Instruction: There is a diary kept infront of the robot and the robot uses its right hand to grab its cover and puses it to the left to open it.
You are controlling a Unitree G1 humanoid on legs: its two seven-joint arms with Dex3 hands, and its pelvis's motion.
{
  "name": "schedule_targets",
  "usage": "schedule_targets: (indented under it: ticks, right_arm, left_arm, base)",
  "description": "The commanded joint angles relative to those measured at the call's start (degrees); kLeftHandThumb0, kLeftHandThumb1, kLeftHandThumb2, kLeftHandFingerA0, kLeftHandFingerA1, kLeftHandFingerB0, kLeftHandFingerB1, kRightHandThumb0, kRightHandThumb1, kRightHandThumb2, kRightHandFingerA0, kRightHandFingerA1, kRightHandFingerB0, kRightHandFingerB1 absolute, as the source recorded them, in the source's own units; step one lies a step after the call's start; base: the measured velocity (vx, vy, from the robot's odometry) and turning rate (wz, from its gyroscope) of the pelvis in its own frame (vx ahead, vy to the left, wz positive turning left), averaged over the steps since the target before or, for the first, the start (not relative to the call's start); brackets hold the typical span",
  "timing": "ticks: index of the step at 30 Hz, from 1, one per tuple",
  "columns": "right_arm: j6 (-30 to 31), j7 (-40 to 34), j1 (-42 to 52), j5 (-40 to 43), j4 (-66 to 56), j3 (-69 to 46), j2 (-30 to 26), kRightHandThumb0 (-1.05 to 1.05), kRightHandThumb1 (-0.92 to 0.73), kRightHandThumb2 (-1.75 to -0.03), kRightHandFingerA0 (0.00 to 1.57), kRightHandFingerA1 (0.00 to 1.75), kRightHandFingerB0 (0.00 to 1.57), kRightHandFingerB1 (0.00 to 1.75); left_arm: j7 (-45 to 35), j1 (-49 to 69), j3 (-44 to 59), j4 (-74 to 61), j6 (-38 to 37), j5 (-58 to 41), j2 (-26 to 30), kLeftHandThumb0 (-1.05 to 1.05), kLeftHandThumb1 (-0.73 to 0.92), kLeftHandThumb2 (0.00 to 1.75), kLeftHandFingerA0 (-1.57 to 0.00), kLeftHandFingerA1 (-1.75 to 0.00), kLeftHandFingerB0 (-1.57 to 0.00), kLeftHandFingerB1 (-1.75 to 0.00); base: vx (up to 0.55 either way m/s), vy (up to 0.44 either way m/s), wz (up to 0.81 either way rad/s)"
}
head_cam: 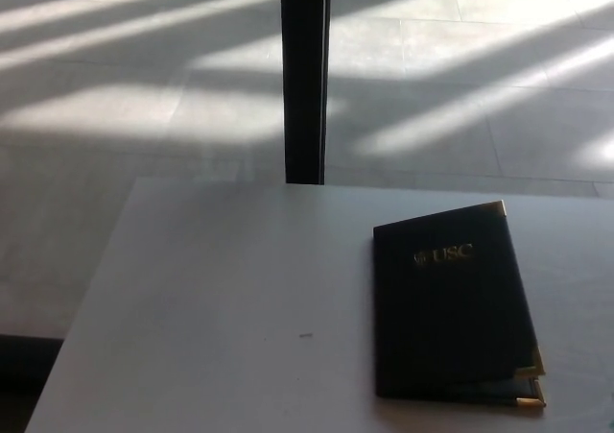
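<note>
Dark, gold-cornered diary [451,303] lies closed at lower right on the white table [221,299]; stiff, probably light, best lifted at its right edge. Neither hand shows.

One dark diary [451,303] with three gold corner caps showing; one white table [221,299]; one black post [305,78] at the far side.

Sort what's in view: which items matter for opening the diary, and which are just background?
Job:
- diary, closed, gold USC lettering on its cover, lying on the table's right part
- table, which carries it
- neither robot hand is in view

Background:
- dark post beyond the table's far edge
- tiled floor with sun stripes
- small dark speck on the tabletop
</note>
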Motion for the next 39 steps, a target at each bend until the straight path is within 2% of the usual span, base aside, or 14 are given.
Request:
schedule_targets:
  ticks: [1, 3, 4, 5, 13, 14, 17, 19, 25, 26, 28, 30, 31, 39]
  right_arm:
    - [-1.41, 0.44, 1.38, -0.94, 0.44, 1.54, 2.12, -0.68, -0.92, -0.72, 0.34, 0.56, 0.24, 0.42]
    - [-1.62, 0.58, 1.61, -0.91, 0.46, 1.83, 2.53, -0.68, -0.92, -0.72, 0.34, 0.56, 0.24, 0.42]
    - [-1.73, 0.58, 2.07, -1.77, 0.51, 2.73, 2.83, -0.68, -0.92, -0.72, 0.35, 0.55, 0.25, 0.42]
    - [-2.2, 0.47, 2.64, -2.54, 1.05, 4.11, 4.24, -0.68, -0.92, -0.72, 0.36, 0.54, 0.25, 0.42]
    - [-3.67, 1.19, 3.61, -4.1, 1.82, 7.9, 7.1, -0.71, -0.92, -0.73, 0.34, 0.55, 0.22, 0.41]
    - [-3.69, 1.66, 3.88, -4.37, 1.79, 8.52, 7.11, -0.7, -0.8, -1.05, 0.29, 0.59, 0.21, 0.51]
    - [-4.28, 2.24, 4.89, -5.02, 1.71, 9.84, 7.76, -0.67, -0.92, -0.78, 0.3, 0.54, 0.2, 0.42]
    - [-4.84, 1.98, 5.34, -5.36, 2.06, 10.41, 8.63, -0.68, -0.82, -1.04, 0.26, 0.57, 0.18, 0.49]
    - [-5.0, 1.35, 6.18, -4.93, 1.46, 10.53, 10.84, -0.65, -0.92, -0.78, 0.31, 0.55, 0.22, 0.43]
    - [-4.77, 1.48, 6.65, -5.08, 0.6, 11.41, 11.67, -0.68, -0.82, -1.05, 0.27, 0.57, 0.2, 0.5]
    - [-4.62, 2.07, 7.08, -5.38, 0.15, 12.24, 11.95, -0.68, -0.82, -1.05, 0.27, 0.58, 0.19, 0.49]
    - [-4.63, 1.76, 7.27, -5.25, -0.42, 12.55, 12.75, -0.67, -0.82, -1.05, 0.28, 0.58, 0.19, 0.5]
    - [-4.4, 0.79, 7.3, -5.65, -1.23, 13.38, 13.91, -0.66, -0.92, -0.76, 0.35, 0.56, 0.22, 0.42]
    - [-3.27, -1.02, 8.77, -5.6, -4.72, 18.63, 17.25, -0.67, -0.92, -0.75, 0.35, 0.55, 0.23, 0.42]
  left_arm:
    - [0.5, 0.38, -0.08, -0.59, 0.02, -1.11, 1.29, -0.94, 0.92, 1.65, -0.46, -1.21, -0.07, -0.94]
    - [0.46, 0.39, -0.01, -0.68, 0.05, -1.31, 1.26, -0.94, 0.92, 1.65, -0.46, -1.21, -0.07, -0.94]
    - [0.09, 0.45, -0.07, -0.41, -0.2, -1.3, 1.3, -1.05, 0.92, 1.19, -0.33, -1.61, -0.25, -1.38]
    - [0.45, 0.5, -0.35, -0.63, -0.04, -1.06, 1.25, -0.92, 0.92, 1.66, -0.53, -1.25, -0.06, -0.93]
    - [0.07, 0.7, -0.54, -0.42, 0.0, -1.23, 1.39, -0.95, 0.91, 1.66, -0.41, -1.19, -0.03, -0.93]
    - [0.09, 0.74, -0.81, -0.41, -0.03, -0.99, 1.41, -0.94, 0.9, 1.65, -0.39, -1.17, -0.01, -0.91]
    - [-0.71, 0.8, -0.59, -0.22, -0.19, -1.43, 1.47, -0.97, 0.92, 1.68, -0.47, -1.24, -0.03, -0.95]
    - [-0.32, 0.73, -0.84, -0.23, -0.17, -1.15, 1.61, -0.96, 0.92, 1.67, -0.56, -1.29, -0.17, -1.02]
    - [0.38, 0.6, -1.33, -0.01, -0.29, -0.92, 1.65, -0.96, 0.92, 1.67, -0.5, -1.25, -0.12, -0.98]
    - [0.16, 0.71, -1.54, -0.07, -0.32, -0.8, 1.64, -0.96, 0.91, 1.67, -0.5, -1.25, -0.01, -0.92]
    - [0.1, 0.75, -1.48, -0.23, -0.34, -1.0, 1.57, -0.97, 0.91, 1.67, -0.5, -1.26, -0.04, -0.94]
    - [0.12, 0.69, -1.09, -0.31, -0.38, -1.47, 1.48, -1.01, 0.92, 1.69, -0.62, -1.35, -0.11, -1.01]
    - [0.0, 0.58, -0.99, -0.39, -0.33, -1.57, 1.63, -1.01, 0.92, 1.69, -0.55, -1.3, -0.17, -1.04]
    - [0.47, 0.34, -1.73, 0.05, -0.2, -0.94, 2.14, -0.93, 0.92, 1.66, -0.54, -1.25, -0.13, -0.97]
  base:
    - [0.0, 0.0, 0.0]
    - [0.0, 0.0, 0.0]
    - [0.0, 0.0, 0.0]
    - [0.0, 0.0, 0.0]
    - [0.0, 0.0, 0.0]
    - [0.0, 0.0, 0.0]
    - [0.0, 0.0, 0.0]
    - [0.0, 0.0, 0.0]
    - [0.0, 0.0, 0.0]
    - [0.0, 0.0, 0.0]
    - [0.0, 0.0, 0.0]
    - [0.0, 0.0, 0.0]
    - [0.0, 0.0, 0.0]
    - [0.0, 0.0, 0.0]
